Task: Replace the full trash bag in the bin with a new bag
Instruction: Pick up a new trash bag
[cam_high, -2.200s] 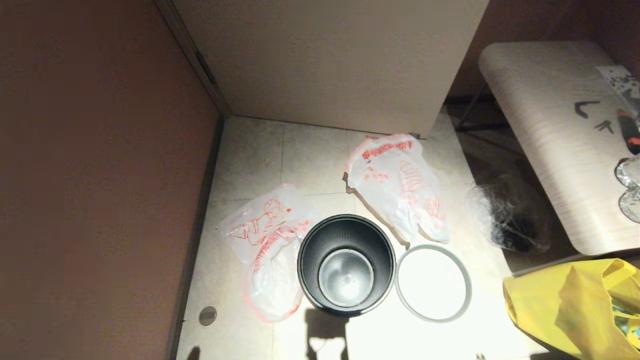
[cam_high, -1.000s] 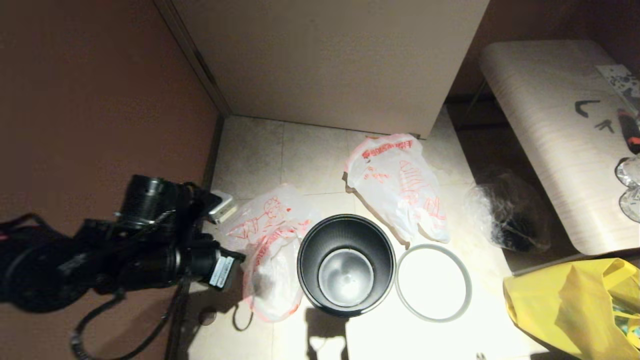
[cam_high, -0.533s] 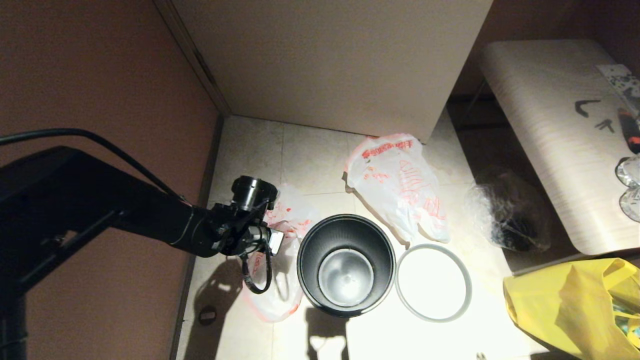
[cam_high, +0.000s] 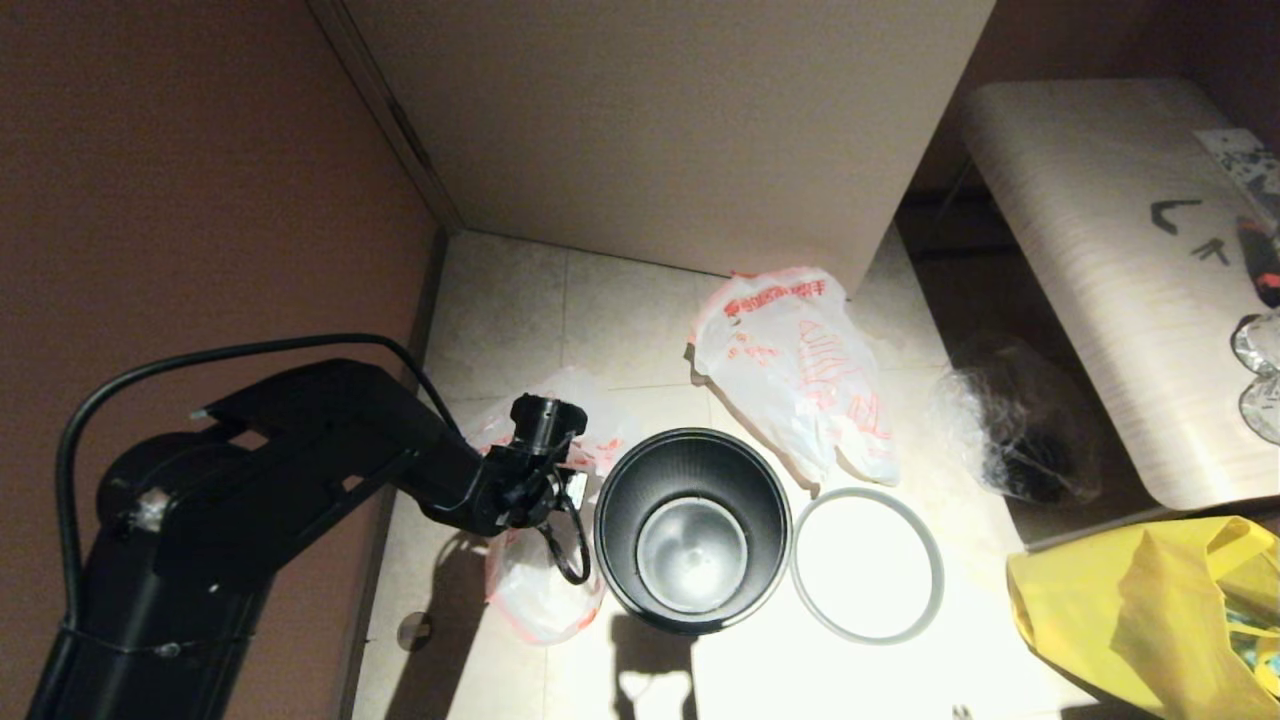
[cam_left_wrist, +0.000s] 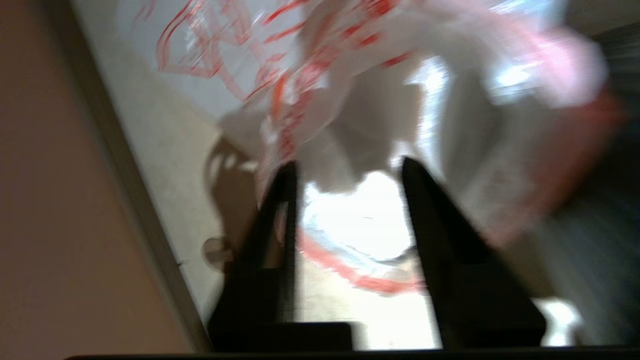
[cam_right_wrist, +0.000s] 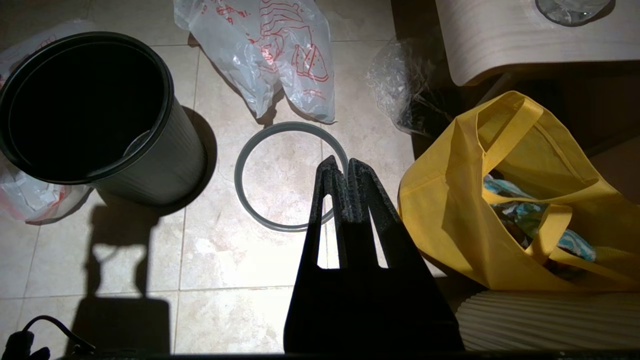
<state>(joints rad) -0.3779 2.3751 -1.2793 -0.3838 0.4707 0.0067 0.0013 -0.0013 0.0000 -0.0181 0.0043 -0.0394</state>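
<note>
The black ribbed bin (cam_high: 692, 530) stands empty on the tiled floor, its shiny metal bottom showing. Its grey ring rim (cam_high: 867, 565) lies loose on the floor to its right. The full trash bag (cam_high: 800, 370), with its red text band, lies behind the bin. The limp new bag (cam_high: 530, 600) lies on the floor left of the bin. My left arm (cam_high: 500, 485) reaches down over it. In the left wrist view my left gripper (cam_left_wrist: 347, 166) is open just above the new bag (cam_left_wrist: 350, 75), with nothing between the fingers. My right gripper (cam_right_wrist: 340, 162) is shut and empty, held high in front of the ring (cam_right_wrist: 250, 150).
A yellow bag (cam_high: 1150, 610) with items inside sits at the right front. Crumpled clear plastic (cam_high: 1010, 420) lies by a pale wooden table (cam_high: 1100, 290). A brown wall (cam_high: 200, 200) and a beige panel (cam_high: 650, 120) close off the left and back.
My left arm came into view from the left and swung over the new bag, close beside the bin. The bin, the ring and both bags lie as before.
</note>
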